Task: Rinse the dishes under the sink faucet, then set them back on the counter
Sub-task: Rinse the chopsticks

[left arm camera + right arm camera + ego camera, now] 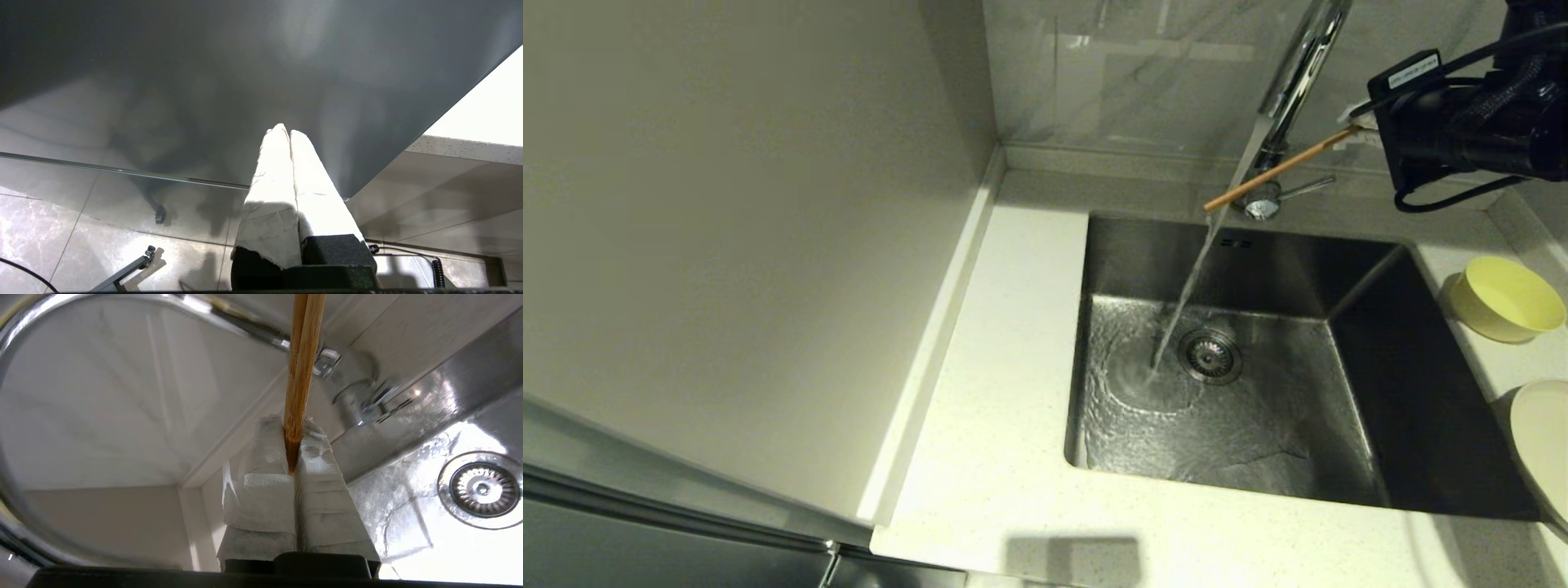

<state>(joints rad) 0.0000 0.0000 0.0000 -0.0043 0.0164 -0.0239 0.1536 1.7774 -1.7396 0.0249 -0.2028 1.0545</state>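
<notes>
Tightly, right pincer (292, 457) clamps chopsticks (300, 371), seemingly paired

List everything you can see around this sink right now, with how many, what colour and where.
chopsticks: one pair, brown, clamped in the right gripper, reaching into the water stream over the sink
bowl: one, pale yellow, on the counter right of the sink
plate: one, cream white, on the counter nearer than the bowl, partly cut off
faucet: one, chrome, behind the sink, water running
sink: one, steel, round drain strainer in the floor
counter: white speckled, around the sink
right gripper: shut on the chopsticks, above the sink's back right
left gripper: shut, empty, parked low beside the cabinet
</notes>
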